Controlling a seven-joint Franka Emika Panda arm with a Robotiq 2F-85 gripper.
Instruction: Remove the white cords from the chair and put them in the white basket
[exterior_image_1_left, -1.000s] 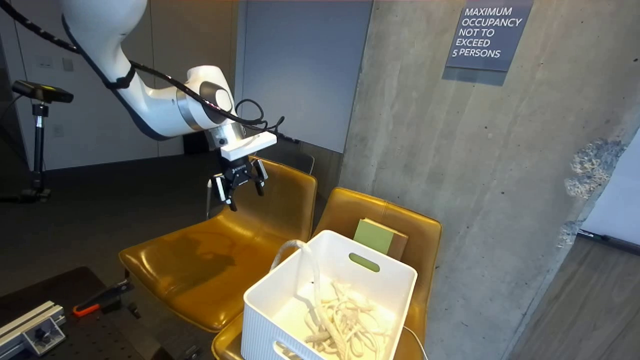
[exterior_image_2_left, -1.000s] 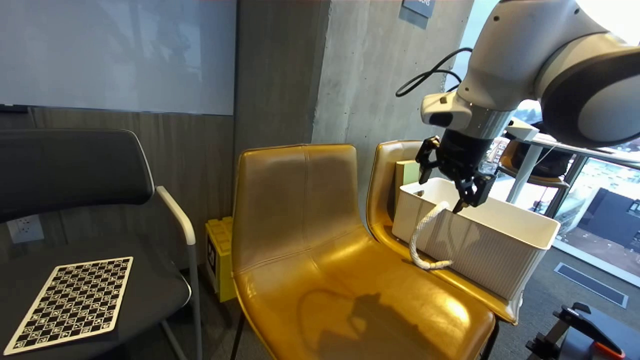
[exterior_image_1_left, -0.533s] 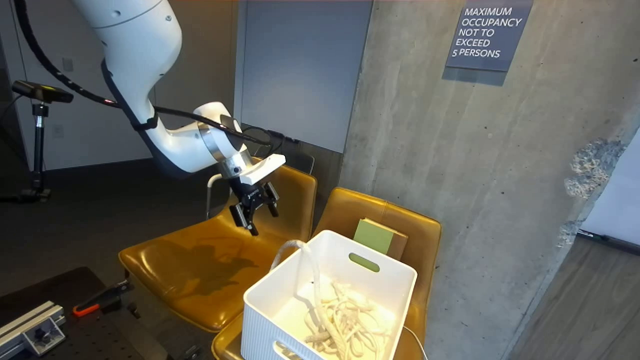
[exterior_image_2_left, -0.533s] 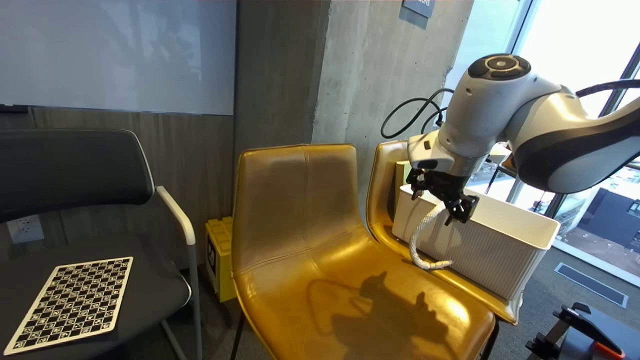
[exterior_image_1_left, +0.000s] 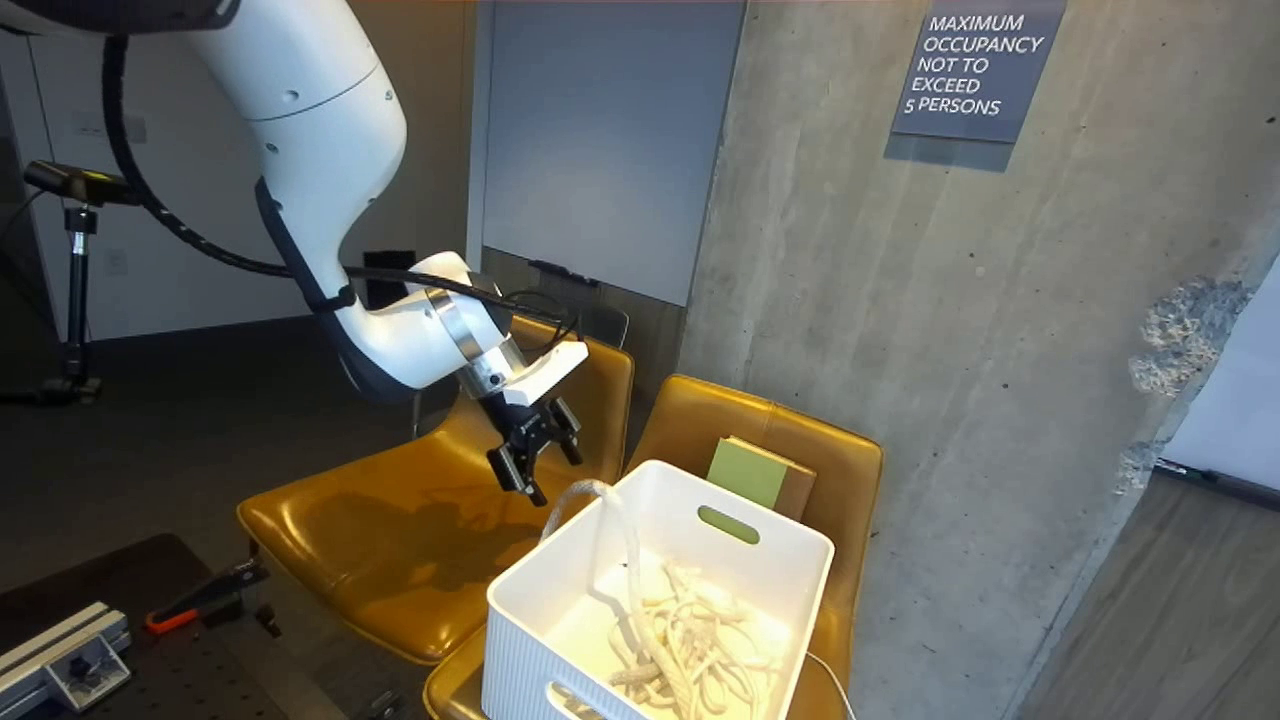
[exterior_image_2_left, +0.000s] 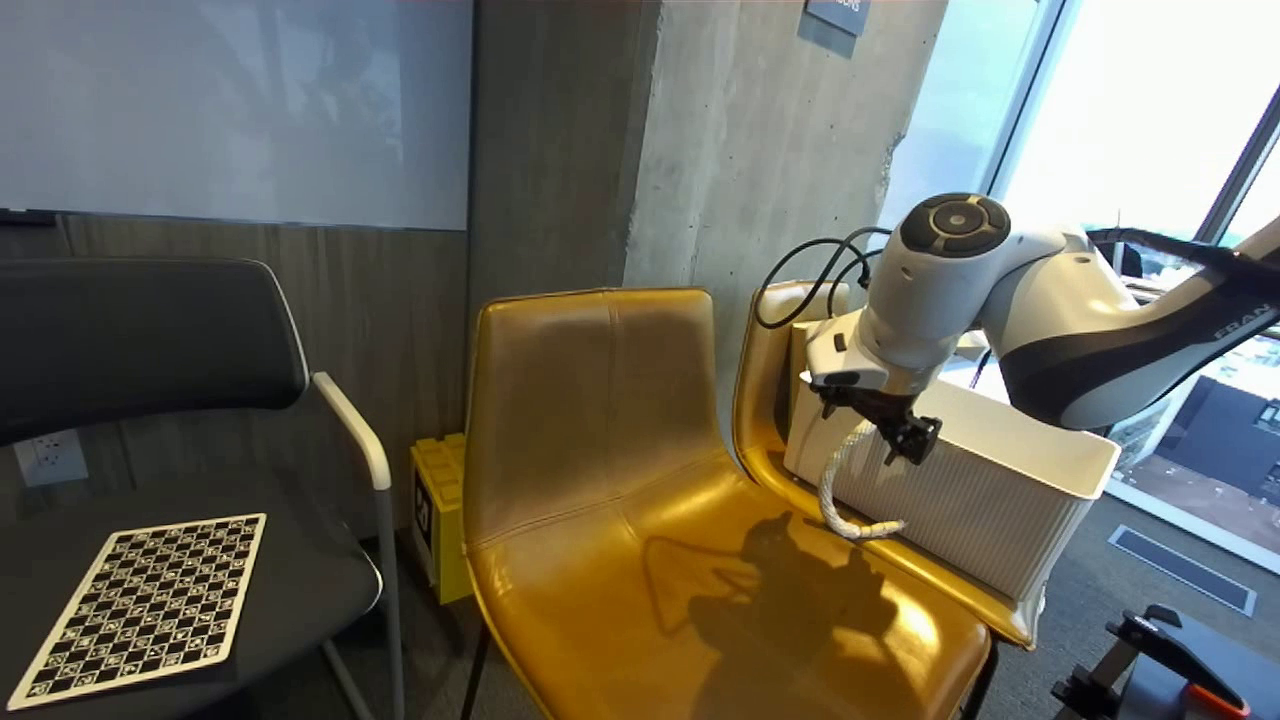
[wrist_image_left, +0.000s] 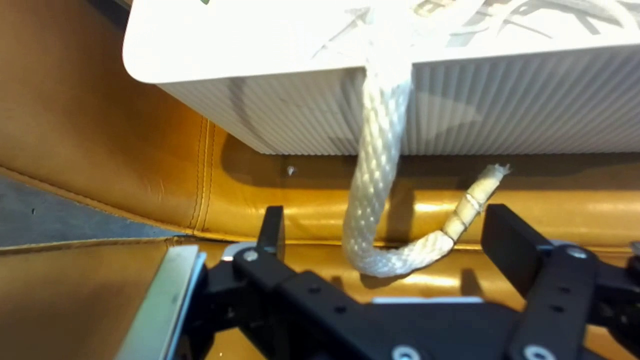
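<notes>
Most of the white cords (exterior_image_1_left: 700, 640) lie in a tangle inside the white basket (exterior_image_1_left: 530, 640). One thick rope end hangs over the basket's rim in the wrist view (wrist_image_left: 375, 175) and shows in an exterior view (exterior_image_2_left: 838, 490). Its tip curls up beside the outer ribbed wall (wrist_image_left: 300, 120). The mustard-yellow chair (exterior_image_2_left: 600, 560) bears no cord on its visible seat; the gripper's shadow falls there. My gripper (exterior_image_1_left: 556, 480) is open and empty, beside and above the basket's side. In the wrist view the hanging rope lies between its spread fingers (wrist_image_left: 383, 220), touching neither.
The basket stands on a second yellow chair with a green-and-brown book-like object (exterior_image_1_left: 750, 480) against its back. A concrete pillar (exterior_image_1_left: 980, 300) rises behind. A dark chair (exterior_image_2_left: 130, 340) holds a checkered board (exterior_image_2_left: 150, 600). A dark table with an orange-handled clamp (exterior_image_1_left: 175, 620) stands in front.
My gripper has come down and closer to the basket and the hanging rope end, staying open. The cords, basket and chairs have not moved.
</notes>
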